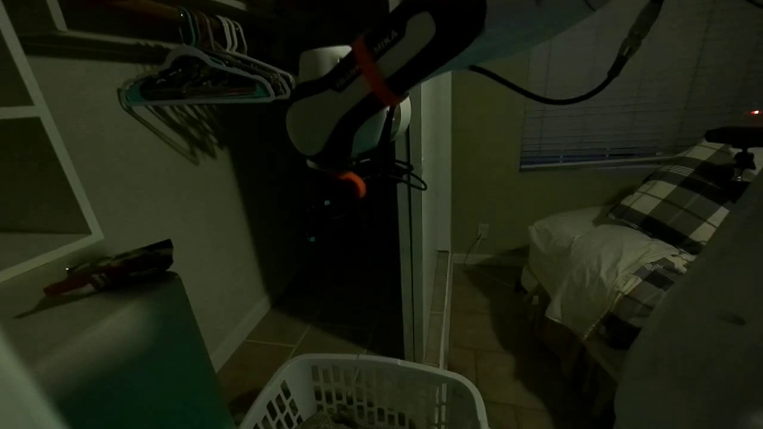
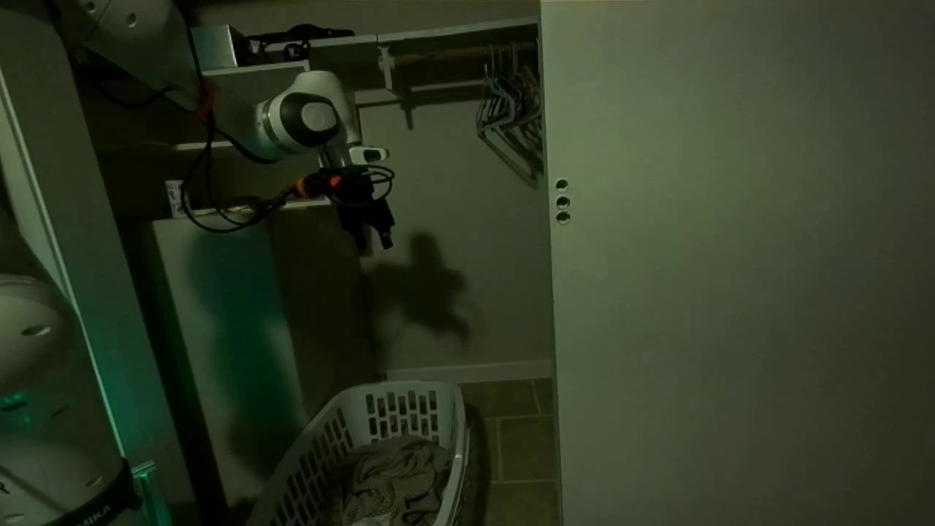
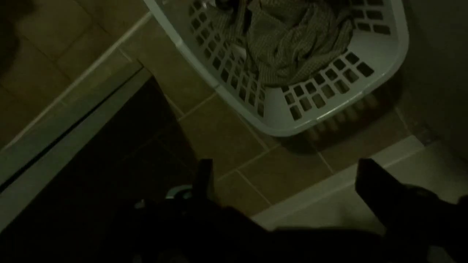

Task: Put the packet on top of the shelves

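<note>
The dark reddish-brown packet [image 1: 119, 268] lies on the flat top of the pale green cabinet [image 1: 131, 363], close to its far edge. Beside and above it, the white-framed shelves [image 1: 21, 112] show their open square compartments; their upper board [image 2: 270, 67] also appears behind the arm. My gripper [image 2: 375, 245] hangs pointing down in front of the closet's back wall, away from the packet. In the wrist view the gripper [image 3: 285, 164] has its jaws wide apart, with only floor and baseboard visible between them. The packet is out of the wrist view.
Below stands a white lattice laundry basket [image 3: 292, 130] holding crumpled cloth [image 3: 292, 44]. Several hangers [image 1: 202, 77] hang from a rail. A large door panel [image 2: 730, 256] borders the closet. A box [image 2: 215, 47] sits high on the shelving. A bed [image 1: 572, 268] stands across the room.
</note>
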`<action>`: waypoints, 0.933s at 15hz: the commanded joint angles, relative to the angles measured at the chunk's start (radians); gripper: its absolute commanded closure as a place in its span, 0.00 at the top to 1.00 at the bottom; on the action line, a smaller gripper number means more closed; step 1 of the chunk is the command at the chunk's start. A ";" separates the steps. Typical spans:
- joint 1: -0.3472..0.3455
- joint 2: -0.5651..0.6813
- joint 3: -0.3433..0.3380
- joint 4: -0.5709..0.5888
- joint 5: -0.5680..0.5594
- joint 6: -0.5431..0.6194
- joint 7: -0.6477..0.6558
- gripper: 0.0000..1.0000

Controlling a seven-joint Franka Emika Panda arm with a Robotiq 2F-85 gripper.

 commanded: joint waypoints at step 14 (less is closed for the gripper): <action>0.089 0.064 -0.066 0.094 0.172 0.161 -0.404 1.00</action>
